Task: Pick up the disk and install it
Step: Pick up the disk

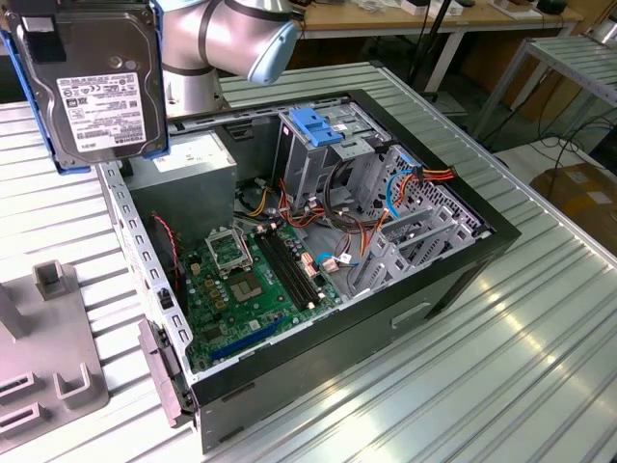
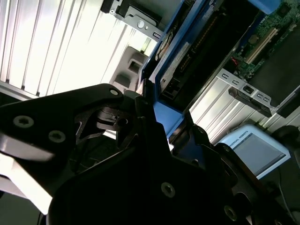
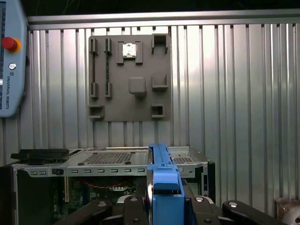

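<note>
In the exterior view the disk hangs in the air at the exterior view's far left. It is upright, its white label faces the camera, and it is close over the edge of the open computer case. The drive cage with its blue latch stands at the far side of the case, beyond the motherboard. To my mind the carry goes well if the disk is kept square and high enough to pass the case wall, and if loose cables near the cage are avoided. The arm rises behind the case, its elbow bent toward the disk.

In the second wrist view the gripper is clamped on the disk's blue carrier, one black finger on each side. The grip looks firm, but it sits at one end of the carrier. I judge that a slow, steady motion guards against the disk swinging.

In the first wrist view the carrier's edge stands between the fingers, above the near rim of the case. The grey fixture plate lies farther off on the ribbed table. The wrist points down and holds the disk on edge.
</note>
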`<act>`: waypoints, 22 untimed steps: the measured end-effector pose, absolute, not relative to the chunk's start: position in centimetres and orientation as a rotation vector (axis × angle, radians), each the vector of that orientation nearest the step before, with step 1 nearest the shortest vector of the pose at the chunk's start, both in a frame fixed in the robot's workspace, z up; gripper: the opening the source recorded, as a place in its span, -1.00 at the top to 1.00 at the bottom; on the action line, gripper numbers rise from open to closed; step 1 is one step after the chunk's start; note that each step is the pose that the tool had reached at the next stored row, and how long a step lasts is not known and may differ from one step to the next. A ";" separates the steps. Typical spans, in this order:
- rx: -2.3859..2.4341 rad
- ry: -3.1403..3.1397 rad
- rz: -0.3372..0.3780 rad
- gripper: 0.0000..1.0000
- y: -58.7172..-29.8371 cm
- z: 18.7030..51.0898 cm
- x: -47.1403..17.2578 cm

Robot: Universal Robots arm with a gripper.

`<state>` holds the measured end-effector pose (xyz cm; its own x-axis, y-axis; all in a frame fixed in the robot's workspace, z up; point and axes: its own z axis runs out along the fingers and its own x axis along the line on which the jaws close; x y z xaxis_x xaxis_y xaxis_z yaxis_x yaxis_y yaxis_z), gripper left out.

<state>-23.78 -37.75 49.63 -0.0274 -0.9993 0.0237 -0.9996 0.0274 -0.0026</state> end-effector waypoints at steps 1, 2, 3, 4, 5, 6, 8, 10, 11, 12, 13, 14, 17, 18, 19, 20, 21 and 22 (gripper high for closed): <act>2.180 -2.240 0.029 0.27 -37.8 49.6 -23.5; 2.180 -2.240 0.029 0.27 -37.8 49.6 -23.3; 2.180 -2.240 0.030 0.27 -37.8 49.6 -23.0; 2.179 -2.240 0.031 0.27 -37.8 49.6 -22.4; 2.179 -2.239 0.032 0.27 -37.8 49.6 -22.1; 2.178 -2.239 0.033 0.27 -38.0 49.6 -21.9; 2.178 -2.239 0.033 0.27 -38.2 49.5 -21.8; 2.178 -2.238 0.034 0.27 -38.7 49.5 -21.7; 2.177 -2.238 0.035 0.27 -38.8 49.5 -21.6; 2.177 -2.238 0.036 0.27 -38.9 49.5 -21.6; 2.177 -2.238 0.036 0.27 -39.1 49.4 -21.5; 2.176 -2.237 0.037 0.27 -39.1 49.4 -21.4; 2.175 -2.236 0.040 0.27 -39.3 49.3 -20.8; 2.175 -2.235 0.041 0.27 -39.3 49.3 -20.6; 2.174 -2.235 0.042 0.27 -39.3 49.2 -20.2; 2.174 -2.234 0.043 0.27 -39.3 49.2 -19.8; 2.174 -2.234 0.043 0.27 -39.3 49.2 -19.5; 2.174 -2.234 0.043 0.27 -39.3 49.1 -19.4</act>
